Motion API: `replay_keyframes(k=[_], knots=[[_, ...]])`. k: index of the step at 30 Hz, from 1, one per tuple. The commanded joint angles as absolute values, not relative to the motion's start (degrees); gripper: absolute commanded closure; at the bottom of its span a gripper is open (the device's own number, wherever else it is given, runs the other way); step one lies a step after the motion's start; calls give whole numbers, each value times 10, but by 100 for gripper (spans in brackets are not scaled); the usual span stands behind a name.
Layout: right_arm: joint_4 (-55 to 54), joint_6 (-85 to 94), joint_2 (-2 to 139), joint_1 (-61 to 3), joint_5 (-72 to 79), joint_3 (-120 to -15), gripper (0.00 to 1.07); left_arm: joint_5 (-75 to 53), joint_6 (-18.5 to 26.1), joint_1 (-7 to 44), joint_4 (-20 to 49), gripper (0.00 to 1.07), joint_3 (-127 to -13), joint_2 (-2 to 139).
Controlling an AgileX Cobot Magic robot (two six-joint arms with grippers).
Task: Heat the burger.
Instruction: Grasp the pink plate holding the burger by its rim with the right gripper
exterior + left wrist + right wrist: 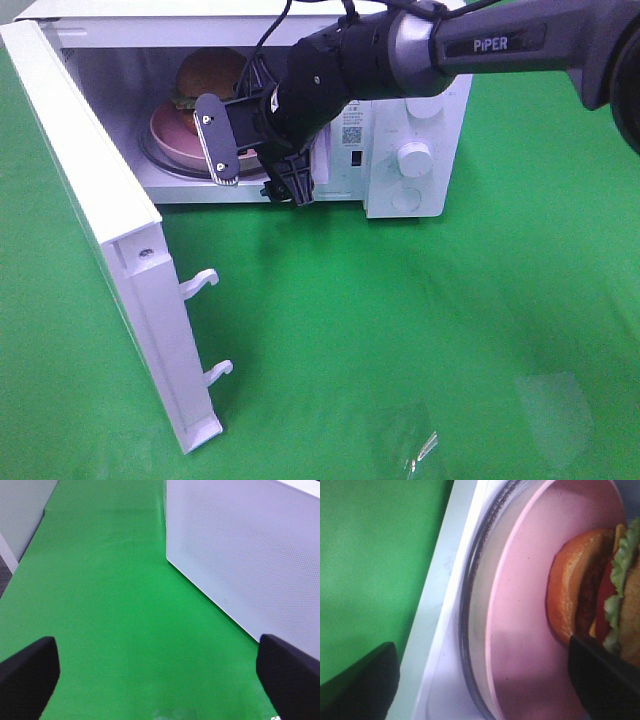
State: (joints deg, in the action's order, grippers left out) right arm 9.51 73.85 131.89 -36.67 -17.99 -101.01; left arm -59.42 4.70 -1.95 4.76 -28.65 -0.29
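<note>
The burger [208, 76] sits on the pink plate [172, 135] inside the open microwave [415, 150]. The right end effector [255, 160] hangs at the opening, spread wide and holding nothing, with the burger just beyond its fingertips. It should back straight out without snagging the plate rim, leaving the door [100, 230] free to swing shut. The left end effector [160, 680], also wide, waits over the tabletop [110, 605].
</note>
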Motion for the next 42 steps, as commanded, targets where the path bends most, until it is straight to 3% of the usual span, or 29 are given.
replay_keyframes(k=[1,20,25,27,28,31,32,33,34,35,37,38,39,42], knots=[[91,737,1325,-366,-179,-1016,19,-593,46,-19,45,7,-285,-16],[66,737,1371,-366,-175,-1057,22,-594,46,-19,42,7,-285,-13],[52,737,1379,-366,-171,-1057,27,-594,46,-19,42,7,-285,-13],[49,737,1379,-366,-169,-1057,33,-594,46,-19,42,7,-285,-13],[48,737,1379,-366,-168,-1057,42,-594,46,-19,42,7,-285,-13],[45,737,1379,-366,-168,-1057,46,-594,46,-19,42,7,-285,-13],[34,737,1379,-366,-166,-1057,57,-594,46,-19,42,7,-285,-13],[34,737,1379,-366,-166,-1057,57,-594,46,-19,42,7,-285,-13],[25,737,1379,-367,-166,-1057,69,-594,46,-19,42,7,-285,-13],[25,737,1379,-367,-166,-1057,69,-594,46,-19,42,7,-285,-13],[7,737,1379,-367,-166,-1057,92,-594,46,-19,42,7,-285,-13],[7,737,1379,-367,-166,-1057,92,-594,46,-19,42,7,-285,-13],[0,737,1379,-367,-165,-1057,102,-594,46,-19,42,7,-285,-13],[0,737,1379,-367,-165,-1057,107,-594,46,-19,42,7,-285,-13]])
